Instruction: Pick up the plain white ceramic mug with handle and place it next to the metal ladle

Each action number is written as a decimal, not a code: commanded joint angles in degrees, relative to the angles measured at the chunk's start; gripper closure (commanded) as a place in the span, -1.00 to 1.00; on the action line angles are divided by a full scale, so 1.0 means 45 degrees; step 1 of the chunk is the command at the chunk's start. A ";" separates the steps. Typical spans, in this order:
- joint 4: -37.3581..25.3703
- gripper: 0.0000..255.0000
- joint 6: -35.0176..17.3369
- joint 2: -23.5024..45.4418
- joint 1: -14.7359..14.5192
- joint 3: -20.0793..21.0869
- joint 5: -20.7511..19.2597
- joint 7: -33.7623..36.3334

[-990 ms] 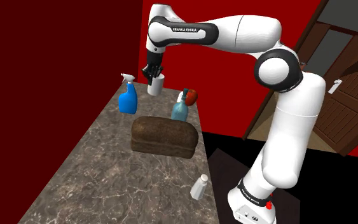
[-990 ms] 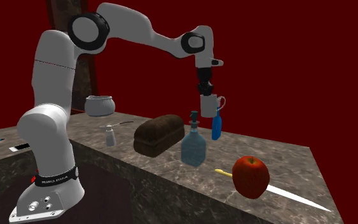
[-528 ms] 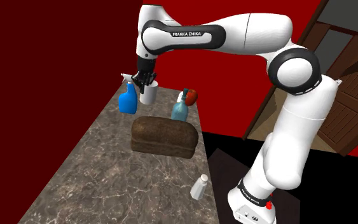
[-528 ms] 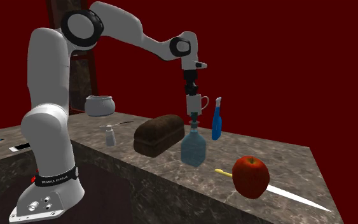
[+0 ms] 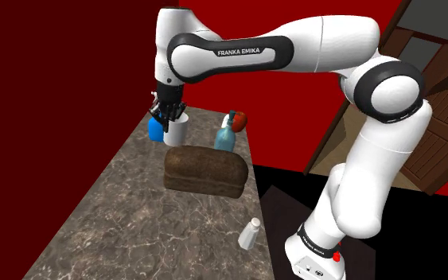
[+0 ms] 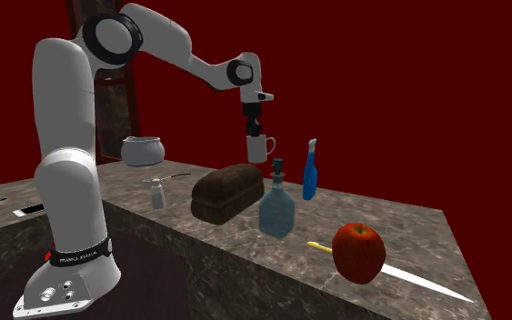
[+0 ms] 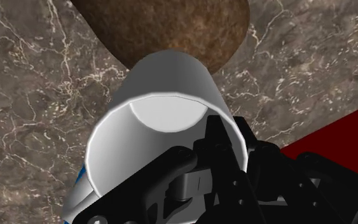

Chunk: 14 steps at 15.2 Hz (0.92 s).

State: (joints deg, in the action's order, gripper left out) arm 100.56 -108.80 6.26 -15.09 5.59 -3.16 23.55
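My black claw (image 6: 255,134) pinches the rim of the plain white handled mug (image 6: 257,150), hanging upright in midair near the dark brown bread loaf (image 6: 227,192), mouth up, handle toward the second exterior view's right.

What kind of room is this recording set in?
Most likely a home kitchen: a long stone-patterned counter carries a loaf of bread and an apple by a knife, with a white mug held above it; a wooden door stands at the shoulder view's right.
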 commanded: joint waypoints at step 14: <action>-0.0703 1.00 0.0033 0.0942 -0.2502 0.1824 -0.0570 0.4480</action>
State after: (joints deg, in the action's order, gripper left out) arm 97.81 -108.82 10.14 -25.51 13.24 -5.51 42.20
